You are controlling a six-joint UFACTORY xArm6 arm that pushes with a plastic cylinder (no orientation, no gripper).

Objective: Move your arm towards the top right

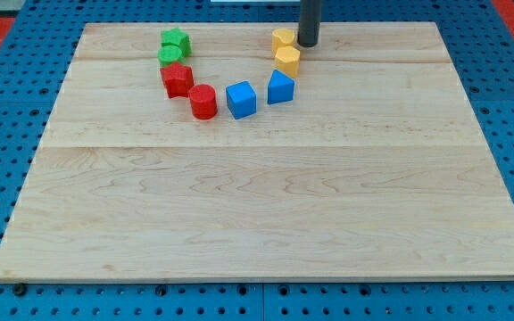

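Rod tip at the top of the board, beside the upper yellow block.

My tip (308, 44) is the lower end of a straight dark cylindrical rod that enters from the view's top edge; it rests on the wooden board (266, 214) just to the view's right of the upper yellow block (283, 38), and whether it touches that block cannot be told. The arm carries no jaws, so no open or closed condition applies. A yellow hexagonal block (287, 60) sits directly below the upper yellow block. The remaining blocks form an arc running to the view's left: blue block with a sloped top (280, 86), blue cube (241, 99), red cylinder (203, 102), red star-like block (178, 79), green block (169, 55), and green star-like block (176, 40). No containers are present; the board lies on a blue perforated base (7, 107).
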